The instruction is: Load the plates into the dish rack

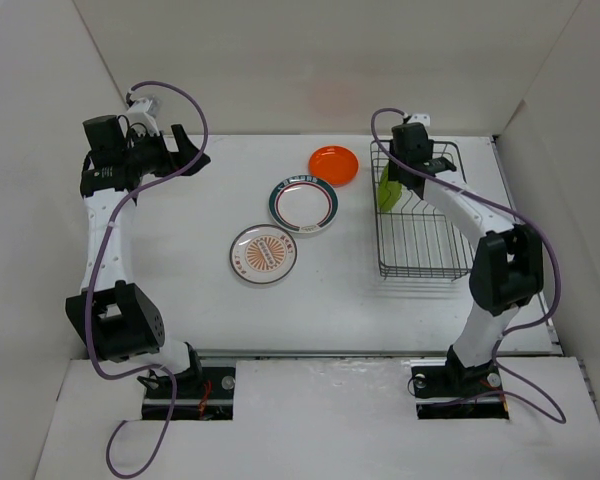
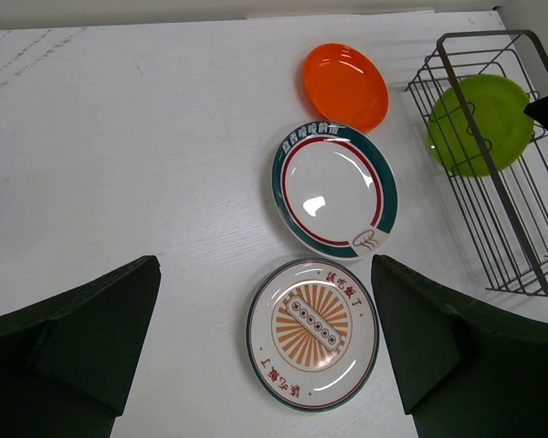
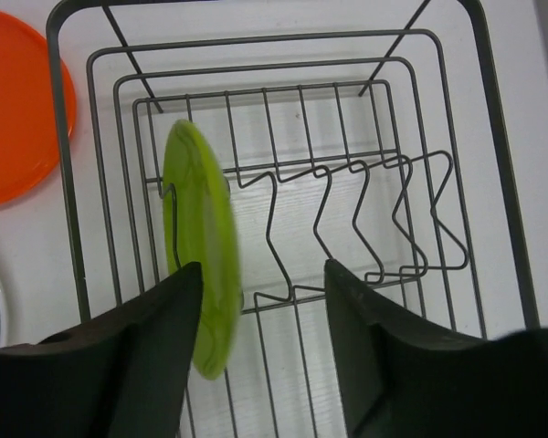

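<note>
The lime-green plate (image 3: 201,246) stands on edge in the left end slot of the black wire dish rack (image 3: 493,182); it also shows in the top view (image 1: 388,192) and the left wrist view (image 2: 479,123). My right gripper (image 3: 263,269) is open just above the rack (image 1: 420,250), its left finger close beside the green plate, holding nothing. The orange plate (image 1: 333,164), the green-red rimmed white plate (image 1: 304,205) and the sunburst plate (image 1: 263,254) lie flat on the table left of the rack. My left gripper (image 1: 192,152) is open and empty, raised at the far left.
White walls enclose the table on the left, back and right. The rack (image 2: 493,182) sits near the right wall. In the left wrist view the orange plate (image 2: 345,85), rimmed plate (image 2: 334,190) and sunburst plate (image 2: 312,332) lie in a row.
</note>
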{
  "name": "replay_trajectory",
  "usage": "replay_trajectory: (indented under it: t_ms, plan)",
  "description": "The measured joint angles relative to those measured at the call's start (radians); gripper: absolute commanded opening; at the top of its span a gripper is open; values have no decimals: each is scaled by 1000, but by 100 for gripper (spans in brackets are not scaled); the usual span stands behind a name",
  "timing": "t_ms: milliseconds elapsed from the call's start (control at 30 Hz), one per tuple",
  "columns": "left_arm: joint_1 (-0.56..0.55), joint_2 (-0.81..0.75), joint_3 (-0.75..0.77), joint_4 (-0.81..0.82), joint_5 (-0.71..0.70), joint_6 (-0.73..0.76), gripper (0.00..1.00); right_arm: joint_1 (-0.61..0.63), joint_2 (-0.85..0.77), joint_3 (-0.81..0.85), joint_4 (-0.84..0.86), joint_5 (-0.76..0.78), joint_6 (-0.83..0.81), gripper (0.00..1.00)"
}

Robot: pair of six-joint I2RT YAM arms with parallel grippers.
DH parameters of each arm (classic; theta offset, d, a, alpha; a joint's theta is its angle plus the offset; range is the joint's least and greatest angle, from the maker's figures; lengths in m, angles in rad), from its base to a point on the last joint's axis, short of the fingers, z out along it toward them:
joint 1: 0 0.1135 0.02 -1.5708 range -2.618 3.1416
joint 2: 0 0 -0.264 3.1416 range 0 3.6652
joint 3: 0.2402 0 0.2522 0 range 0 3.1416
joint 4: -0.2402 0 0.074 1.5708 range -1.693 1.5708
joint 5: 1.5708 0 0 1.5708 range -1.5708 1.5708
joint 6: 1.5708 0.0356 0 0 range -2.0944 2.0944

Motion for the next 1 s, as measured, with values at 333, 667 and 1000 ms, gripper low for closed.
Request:
replay_trajectory:
  t_ms: [333,667,1000]
  plan:
    - [0,0,0,0,0,7,100,42,-3,3,-1,17,8,84]
    - [0,0,-17,-5,-8,23,100,84,-124,36,-30,37,8,87]
    - [0,101,-148,-132,34,270,95,93,-452,-27,2,-217,-10,92]
